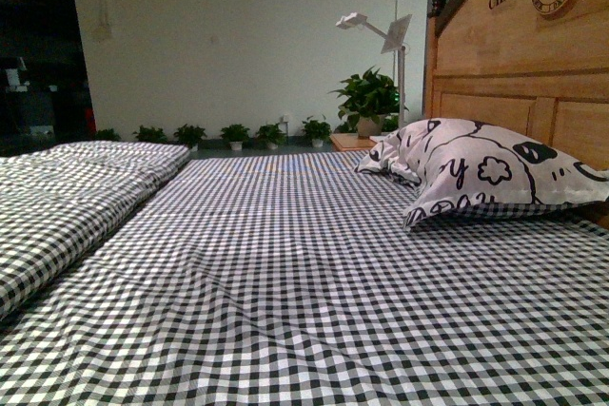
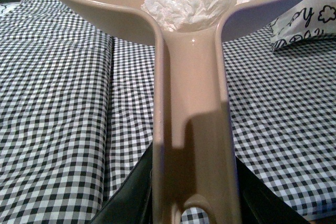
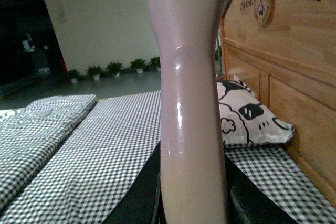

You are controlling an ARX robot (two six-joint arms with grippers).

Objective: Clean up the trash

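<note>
In the left wrist view my left gripper (image 2: 193,203) is shut on the long handle of the pink dustpan (image 2: 191,103), held above the checked bed. The trash (image 2: 189,1), a crumpled white paper wad, lies inside the pan where the handle joins it. In the right wrist view my right gripper (image 3: 191,203) is shut on the pink brush handle (image 3: 189,87), which stands upright in front of the camera; the brush head is out of view. Neither gripper, the dustpan nor the brush shows in the front view.
The bed's black-and-white checked sheet (image 1: 285,273) fills the front view. A folded checked quilt (image 1: 67,197) lies at the left. A white pillow with black cartoon prints (image 1: 485,173) leans on the wooden headboard (image 1: 514,54) at the right. Potted plants (image 1: 366,97) line the far wall.
</note>
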